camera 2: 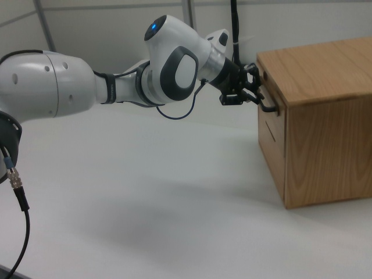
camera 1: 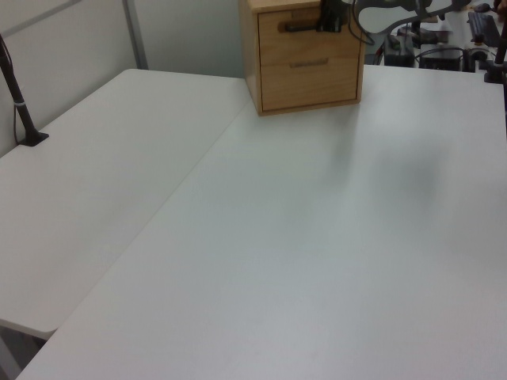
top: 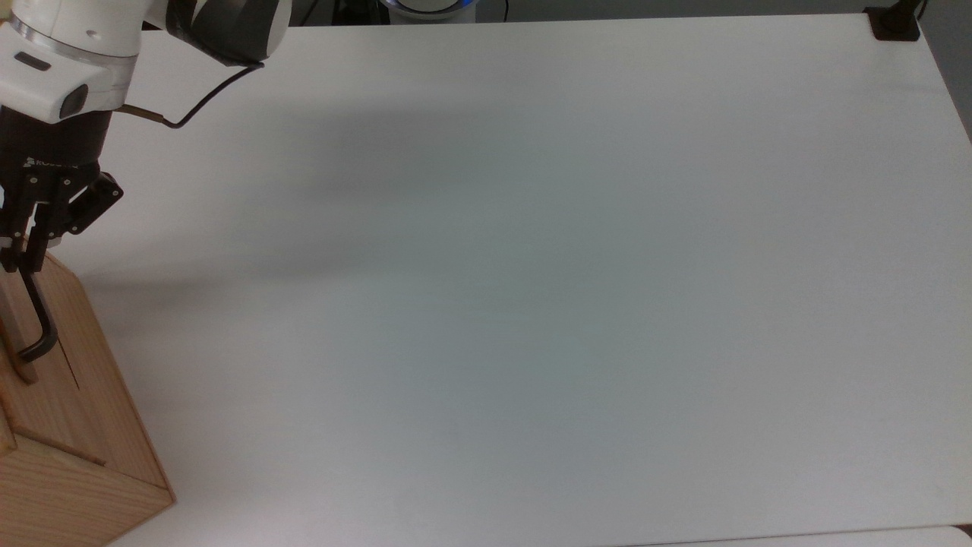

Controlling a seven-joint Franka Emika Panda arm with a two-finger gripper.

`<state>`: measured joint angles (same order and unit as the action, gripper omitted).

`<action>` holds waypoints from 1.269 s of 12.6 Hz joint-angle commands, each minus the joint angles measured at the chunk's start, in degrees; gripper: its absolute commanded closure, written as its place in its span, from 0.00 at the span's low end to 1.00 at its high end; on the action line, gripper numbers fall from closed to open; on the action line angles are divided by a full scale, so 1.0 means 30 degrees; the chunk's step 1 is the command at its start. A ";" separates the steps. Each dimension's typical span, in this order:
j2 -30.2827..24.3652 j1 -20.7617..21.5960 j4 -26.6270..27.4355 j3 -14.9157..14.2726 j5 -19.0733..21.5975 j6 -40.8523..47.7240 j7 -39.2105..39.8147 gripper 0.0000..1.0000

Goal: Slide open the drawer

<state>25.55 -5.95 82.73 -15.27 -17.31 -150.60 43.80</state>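
End effector [top: 24, 254]: black two-finger unit on white Franka arm, at top view's left edge; fingers closed on the handle's near end, pinching the bar.
Handle [top: 34, 315]: long black metal bar, runs down from the fingers in top view, bent end meets drawer front.
Drawer [camera 1: 310, 36]: upper of two in pine cabinet, far end of counter in left view; front looks about flush w/ cabinet face, can't tell if any gap.
Lower drawer [camera 1: 310, 81]: shut, slim recessed slot pull.
Cabinet [camera 2: 325, 122]: light wood box, stands on counter, right view's right side; arm reaches it from right view's left.
Counter [top: 531, 304]: white, cabinet at its left edge in top view.
Cable [top: 205, 99]: black loop off the wrist.
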 commanded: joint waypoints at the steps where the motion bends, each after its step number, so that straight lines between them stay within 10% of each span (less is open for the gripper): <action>1: -0.0546 0.0197 0.0488 -0.0183 -0.0237 -0.0338 0.0079 0.89; 16: -0.8190 0.2248 0.5148 0.1952 0.1257 0.9965 -0.0037 0.89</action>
<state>11.02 0.28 91.91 -12.06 -14.46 -127.92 43.26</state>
